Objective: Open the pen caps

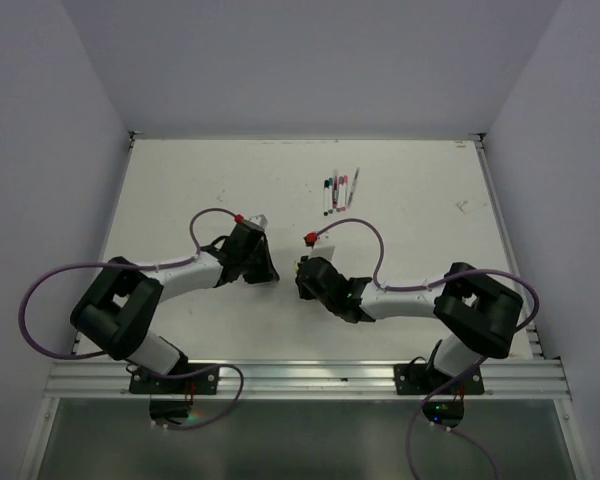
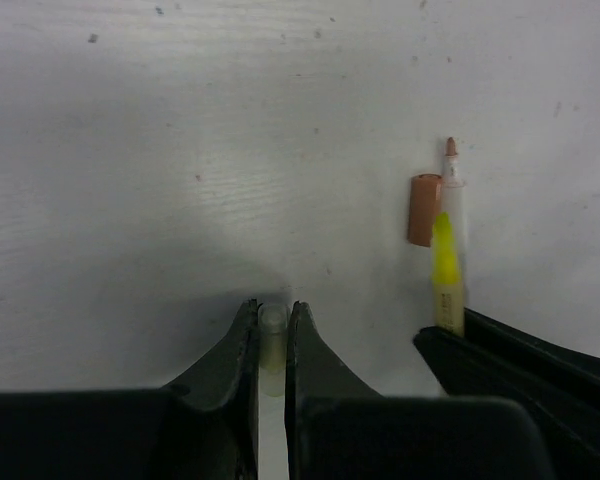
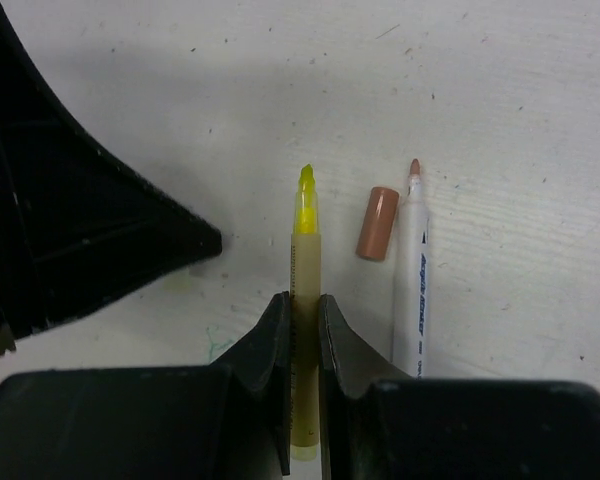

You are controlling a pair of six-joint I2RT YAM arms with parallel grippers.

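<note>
Midway across the white tabletop (image 1: 180,180), the two arms met nose to nose. The left tool (image 2: 272,310) was pinched shut on a pale yellow cap (image 2: 272,340), which sat clear of its pen. The right tool (image 3: 302,300), just beside it, was clamped tight around the yellow pen (image 3: 305,260), whose bare yellow tip (image 3: 306,185) poked out past the fingers. Just beside that pen a brown cap (image 3: 377,223) lay loose on the surface, next to a white-barrelled pen (image 3: 413,280) with its brown tip uncovered. A small cluster of other pens (image 1: 340,188) lay nearer the far edge, right of centre, well apart from the arms and too small to tell capped from uncapped. The tabletop showed a faint grain, scattered dark specks and light scuffs, with a faint greenish smudge (image 3: 215,345) near the right tool. Plain pale lavender walls (image 1: 310,60) closed in the far, left and right edges. A metal rail (image 1: 300,377) ran along the near edge, where both arm bases were bolted.
</note>
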